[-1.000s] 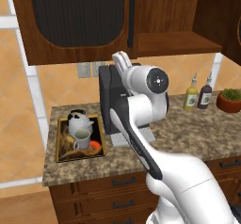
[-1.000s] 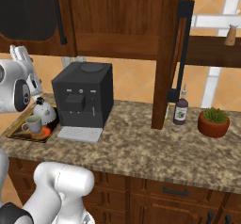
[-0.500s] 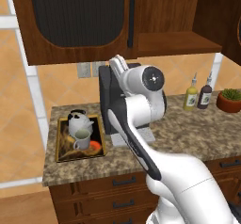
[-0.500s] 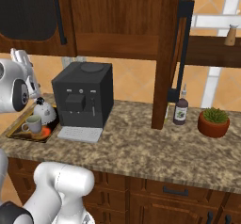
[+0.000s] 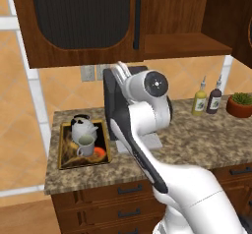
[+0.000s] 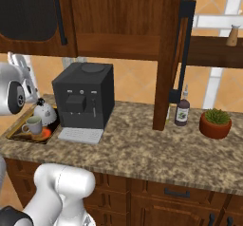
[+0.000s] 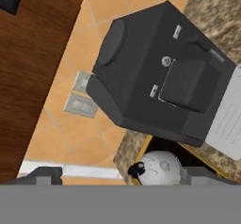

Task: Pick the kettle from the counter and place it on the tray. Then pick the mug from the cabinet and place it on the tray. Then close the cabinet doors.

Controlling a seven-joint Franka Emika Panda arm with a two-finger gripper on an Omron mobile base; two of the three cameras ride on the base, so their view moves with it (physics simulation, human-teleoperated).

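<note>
The coffee machine is crowding the tray from the right, and the cabinet is hanging low above. Bare table is lying open right of the machine, up to bottles and a plant.

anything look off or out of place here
One cabinet door stands open, swung out over the counter. Otherwise nothing odd: the kettle and mug sit upright on the tray, nothing spilled.

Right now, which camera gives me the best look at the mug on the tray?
The left base view: the mug stands unblocked on the tray, in front of the kettle. The right base view shows it smaller, at the frame's left; the hand view catches just the kettle.
</note>
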